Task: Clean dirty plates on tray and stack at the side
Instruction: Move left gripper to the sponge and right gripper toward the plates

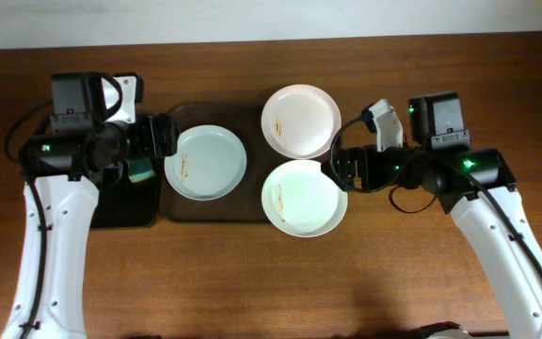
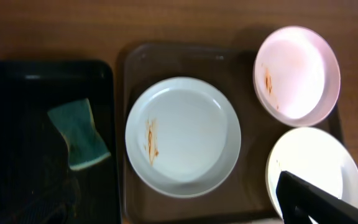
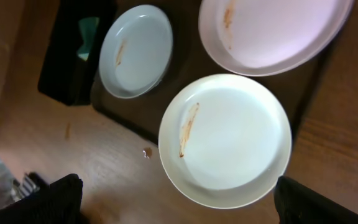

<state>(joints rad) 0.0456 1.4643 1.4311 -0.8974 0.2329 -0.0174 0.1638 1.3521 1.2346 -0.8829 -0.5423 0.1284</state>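
Item 1. Brown tray (image 1: pixel 213 211): lay at the middle of the table (image 1: pixel 252 282), carrying three white plates.
Item 2. Left plate (image 1: pixel 206 162): sat wholly inside the tray, with an orange-brown smear on its left side.
Item 3. Far right plate (image 1: pixel 300 121): overhung the tray's far right corner and bore a smear.
Item 4. Near right plate (image 1: pixel 304 198): sat just beside the far one, overhanging the near right corner onto the table, with a smear on its left side.
Item 5. Black tray (image 1: pixel 120 209): lay just left of the brown tray and held a green sponge (image 1: pixel 140 172).
Item 6. Left gripper (image 1: pixel 163 137): hung above the left plate's far left edge. Its fingers (image 2: pixel 309 199) were spread wide apart.
Item 7. Right gripper (image 1: pixel 337 169): hung over the right side of the two right plates, its fingers (image 3: pixel 55 199) spread wide apart and holding nothing.
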